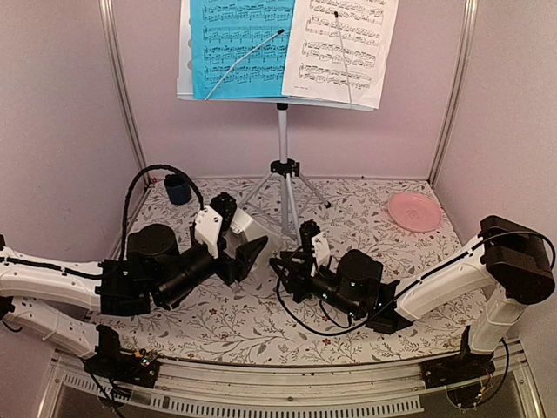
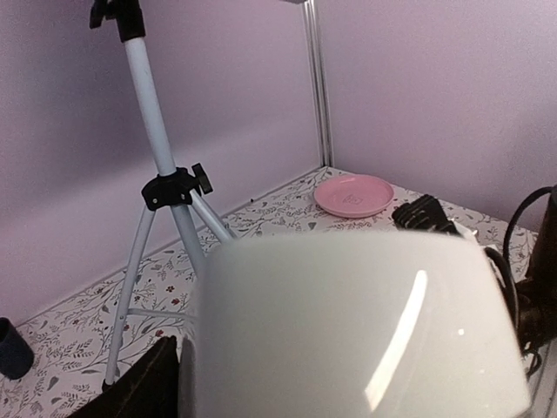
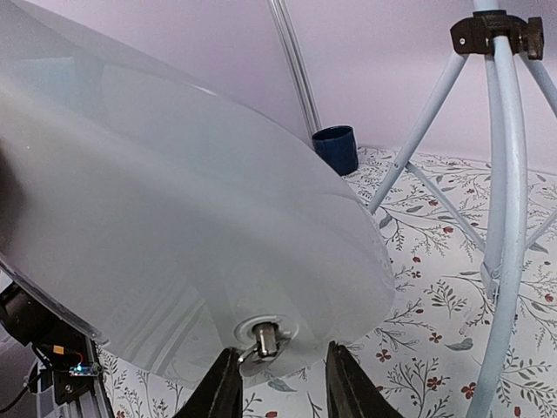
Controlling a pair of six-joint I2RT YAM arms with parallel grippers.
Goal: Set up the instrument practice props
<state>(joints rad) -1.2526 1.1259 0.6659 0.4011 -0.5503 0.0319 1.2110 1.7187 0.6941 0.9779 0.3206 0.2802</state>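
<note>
Metronome [image 1: 248,226] (white, tilted) is clamped in the left pincer [image 1: 241,232], mid-worktop [image 1: 374,244], just in front of the music stand [image 1: 282,139]. The right pincer [image 3: 283,353] is narrow, its fingers [image 3: 222,387] flanking, not touching, the metal stub [image 3: 265,334] on the metronome's side. Blue sheet [image 1: 239,43] and white sheet [image 1: 344,43] rest side by side on the stand.

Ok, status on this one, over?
Left pincer grips metronome. Right pincer straddles its metal knob, not clamped. Tripod just behind.
</note>
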